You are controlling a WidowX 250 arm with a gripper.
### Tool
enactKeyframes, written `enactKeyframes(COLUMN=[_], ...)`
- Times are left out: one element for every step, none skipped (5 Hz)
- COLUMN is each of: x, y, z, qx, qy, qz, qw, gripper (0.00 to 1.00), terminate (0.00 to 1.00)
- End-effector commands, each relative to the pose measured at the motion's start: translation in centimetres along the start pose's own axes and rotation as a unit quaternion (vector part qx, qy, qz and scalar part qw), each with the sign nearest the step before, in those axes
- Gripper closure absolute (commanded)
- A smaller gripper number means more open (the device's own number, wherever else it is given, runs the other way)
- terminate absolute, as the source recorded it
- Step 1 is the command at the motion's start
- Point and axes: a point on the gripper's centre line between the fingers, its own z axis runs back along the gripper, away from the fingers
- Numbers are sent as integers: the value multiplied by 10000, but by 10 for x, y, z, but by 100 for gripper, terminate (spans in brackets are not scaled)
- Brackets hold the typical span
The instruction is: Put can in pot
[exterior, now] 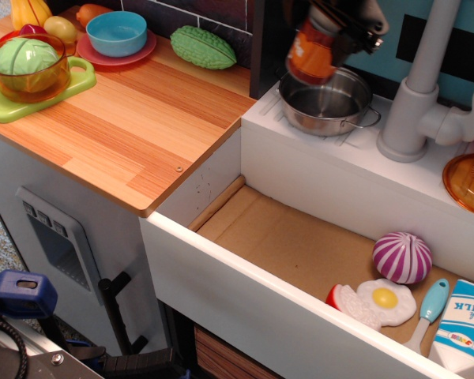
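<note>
- Gripper (325,35): top of frame, blurred; clamped on can (311,57), which hangs below it, tilted.
- Can: orange label, held in air, not touching anything else.
- Pot (325,101): directly under can, on white counter; apart from can, nothing seen inside.
- Faucet (423,87): right of gripper, near pot.
- Green veg (203,47): left of gripper, on wood top.
- Drawer (300,245): below gripper, open; onion (402,257), egg (379,301), milk carton (463,325) at its right end.
</note>
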Motion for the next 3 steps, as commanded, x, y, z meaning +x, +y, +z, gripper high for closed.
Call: enactKeyframes(x=[25, 35, 35], y=[16, 16, 16], z=[-15, -29, -29], qx=[-147, -259, -259], qy=[-662, -819, -819], qz=[-139, -372, -372], qw=[9976, 9956, 9956], gripper=[100, 100, 0], terminate=[0, 0, 100])
